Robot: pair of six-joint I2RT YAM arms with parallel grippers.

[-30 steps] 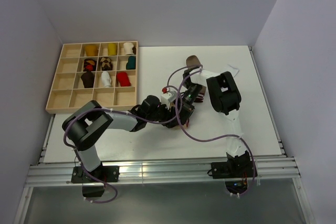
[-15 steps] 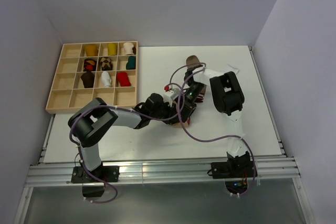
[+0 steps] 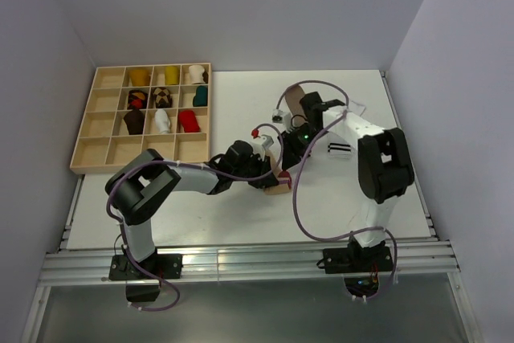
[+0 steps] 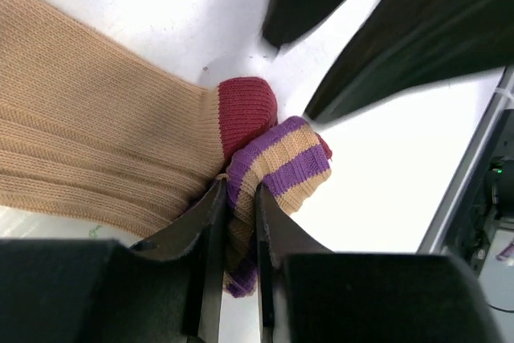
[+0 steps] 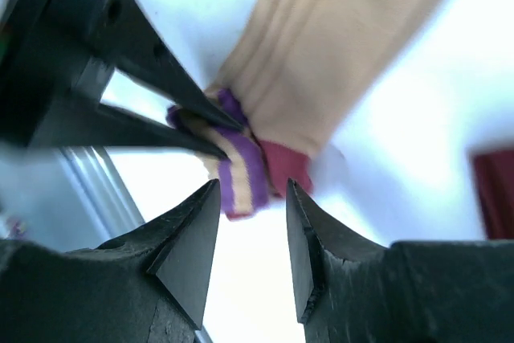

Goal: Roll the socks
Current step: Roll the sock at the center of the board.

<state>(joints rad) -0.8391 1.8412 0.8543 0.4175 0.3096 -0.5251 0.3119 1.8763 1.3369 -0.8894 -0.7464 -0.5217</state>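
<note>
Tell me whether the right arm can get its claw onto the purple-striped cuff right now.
Probably yes. The right claw hangs open close over the striped cuff, whose free end lies bare. The left claw, shut on the cuff's other end, crowds that side.

Sock point(image 4: 104, 158): tan ribbed knit, red patch, purple-and-tan striped end. Body flat mid table point(image 3: 241, 94); striped end bunched up, pinched in left gripper point(image 4: 239, 192).

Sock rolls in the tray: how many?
9 rolls, all in the tray: a three-by-three block, far three rows, right three columns. None look hidden.
</note>
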